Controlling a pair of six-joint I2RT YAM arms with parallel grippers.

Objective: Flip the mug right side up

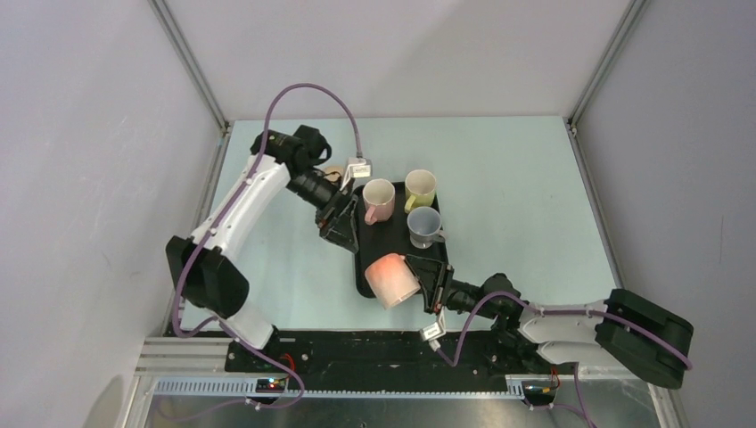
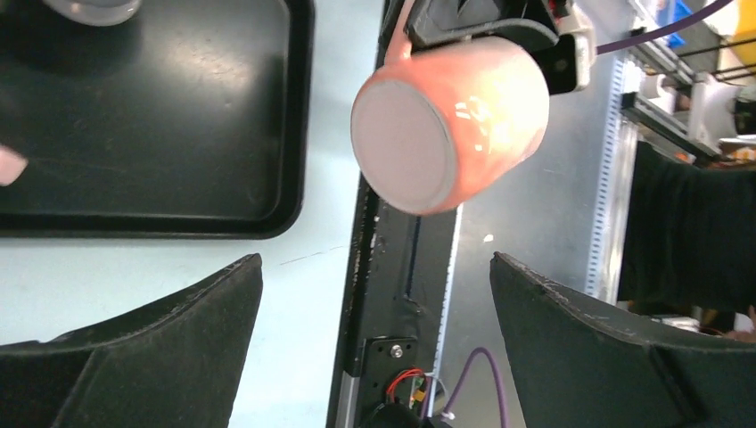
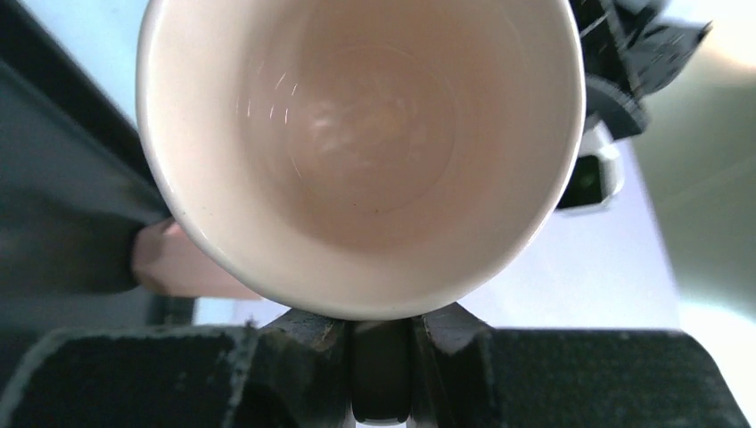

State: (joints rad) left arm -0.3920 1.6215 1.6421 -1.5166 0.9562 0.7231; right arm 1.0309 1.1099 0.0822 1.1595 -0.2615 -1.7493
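A salmon-pink mug hangs tilted on its side above the near edge of the black tray. My right gripper is shut on its handle. In the right wrist view the mug's open mouth faces the camera, the pink mug on the tray shows at the left, and my right gripper pinches the handle below the rim. In the left wrist view the mug's flat base faces the camera. My left gripper is open and empty over the tray's left edge, apart from the mug. In its own view, the left gripper has its jaws spread wide.
Three upright mugs stand on the tray's far half: pink, yellow-green, grey-blue. A brownish object sits behind the left wrist. The black base rail runs along the near table edge. Grey walls enclose the table.
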